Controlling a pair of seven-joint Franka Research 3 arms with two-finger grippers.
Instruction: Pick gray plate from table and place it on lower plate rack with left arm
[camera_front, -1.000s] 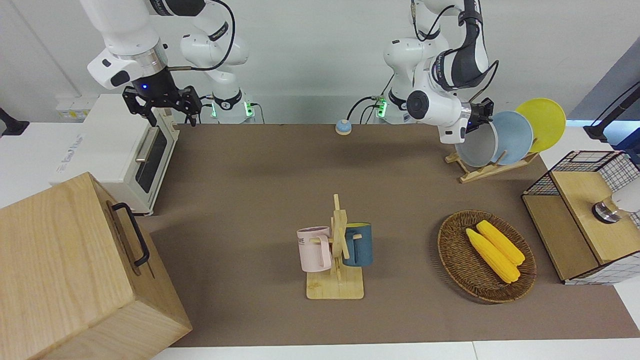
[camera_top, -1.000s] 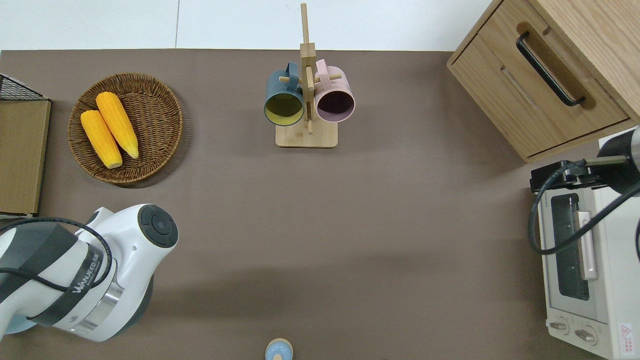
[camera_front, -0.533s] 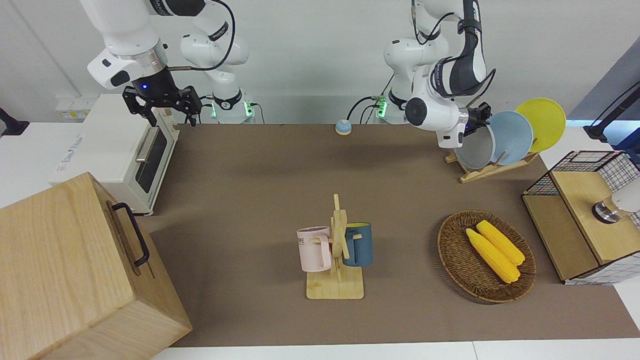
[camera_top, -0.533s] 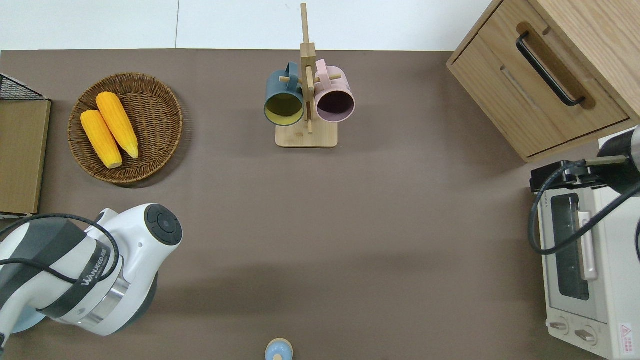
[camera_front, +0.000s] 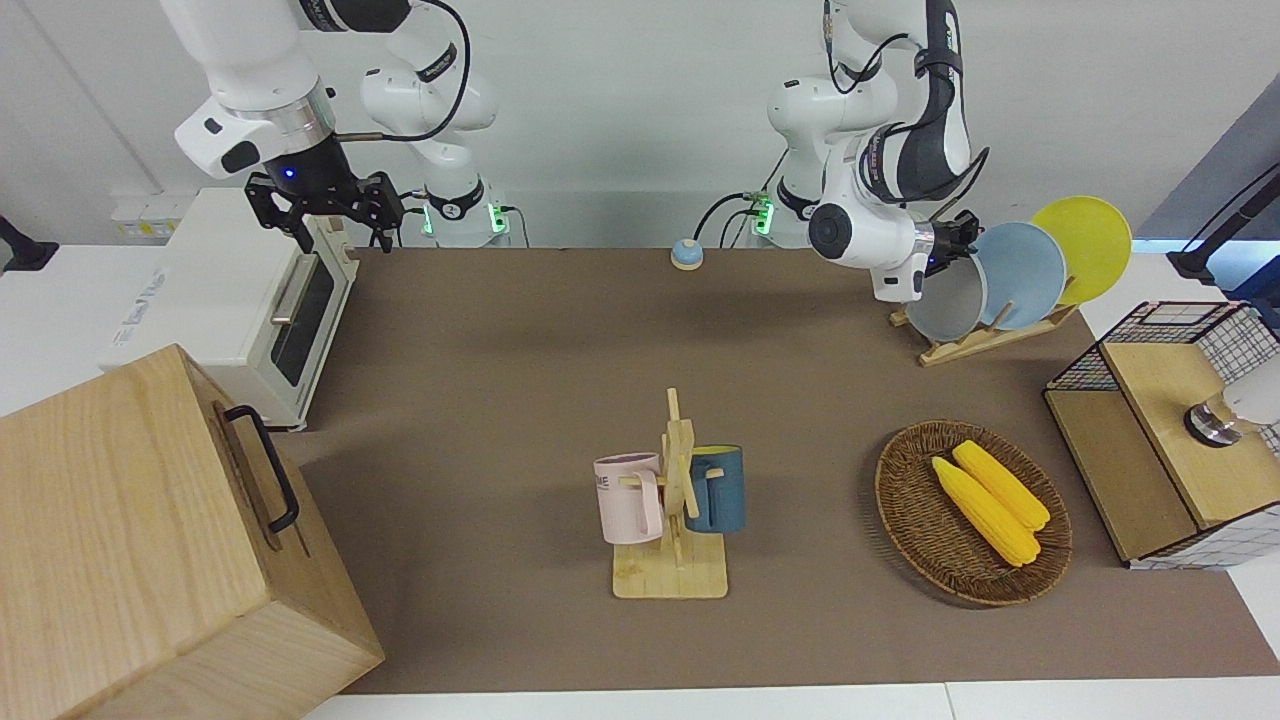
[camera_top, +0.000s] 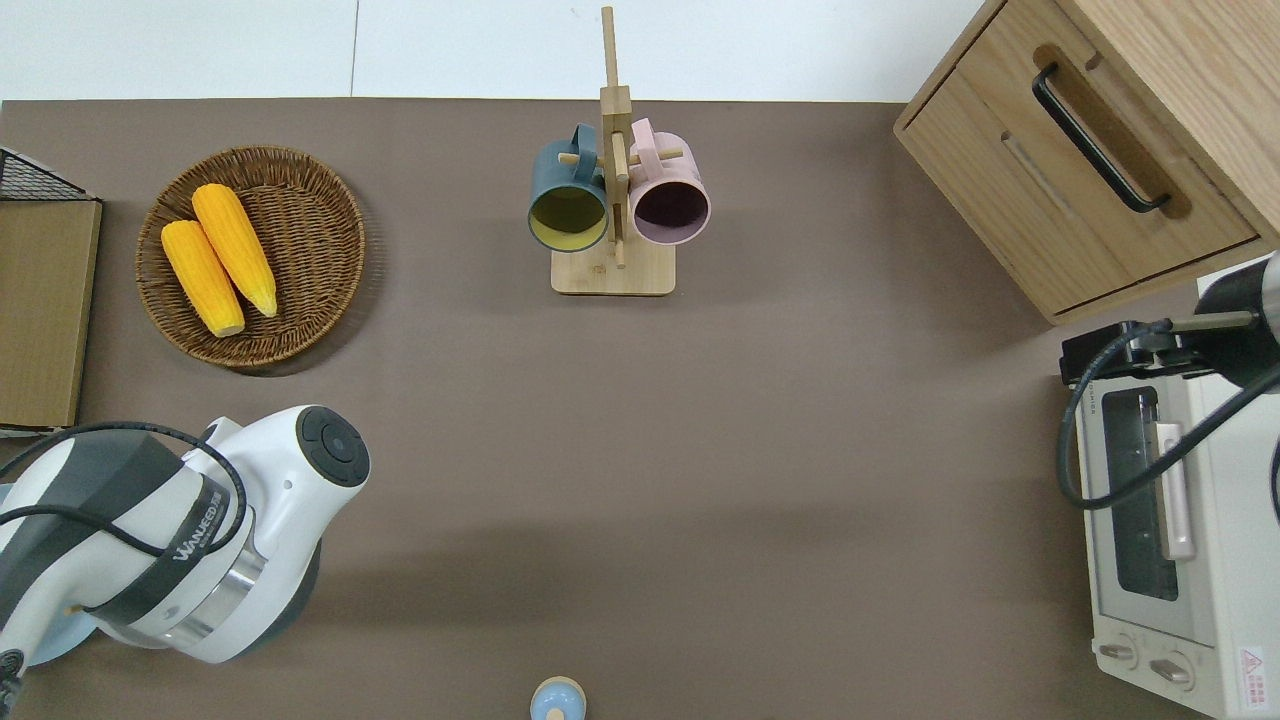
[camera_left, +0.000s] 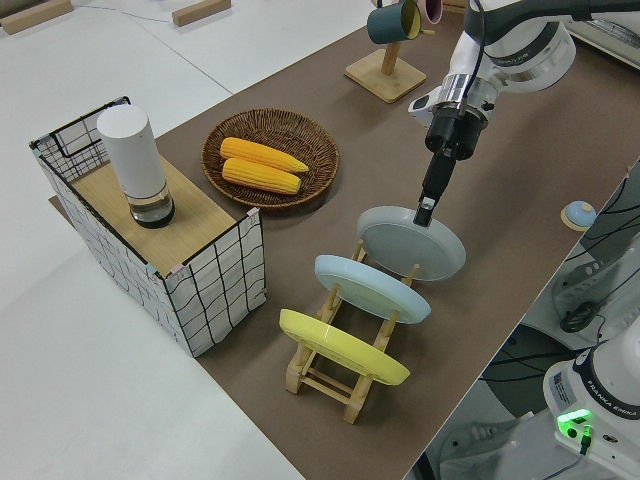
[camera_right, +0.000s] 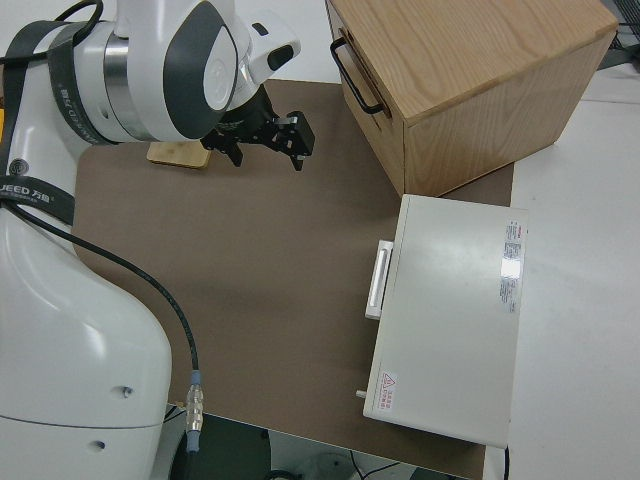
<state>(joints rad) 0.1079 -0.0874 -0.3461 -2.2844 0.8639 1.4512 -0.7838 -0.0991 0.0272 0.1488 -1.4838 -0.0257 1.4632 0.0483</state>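
Observation:
The gray plate (camera_left: 412, 245) (camera_front: 943, 302) stands tilted at the low end of the lower plate rack (camera_left: 345, 382) (camera_front: 985, 337), next to a light blue plate (camera_left: 372, 288) and a yellow plate (camera_left: 343, 348) that stand in the rack's higher slots. My left gripper (camera_left: 427, 208) (camera_front: 950, 243) is shut on the gray plate's upper rim. I cannot tell whether the plate's lower edge rests in a slot. In the overhead view the left arm (camera_top: 190, 540) hides the plate and the rack. My right gripper (camera_front: 335, 215) (camera_right: 268, 140) is parked and open.
A wicker basket (camera_front: 905, 520) with two corn cobs and a wire-sided box (camera_front: 1165, 440) lie farther from the robots than the rack. A mug stand (camera_front: 672, 500) holds a pink and a blue mug. A toaster oven (camera_front: 250, 300) and a wooden cabinet (camera_front: 150, 540) stand at the right arm's end.
The left arm has lowered the gray plate slightly, next to the light blue plate at the rack's low end. The right arm has not moved.

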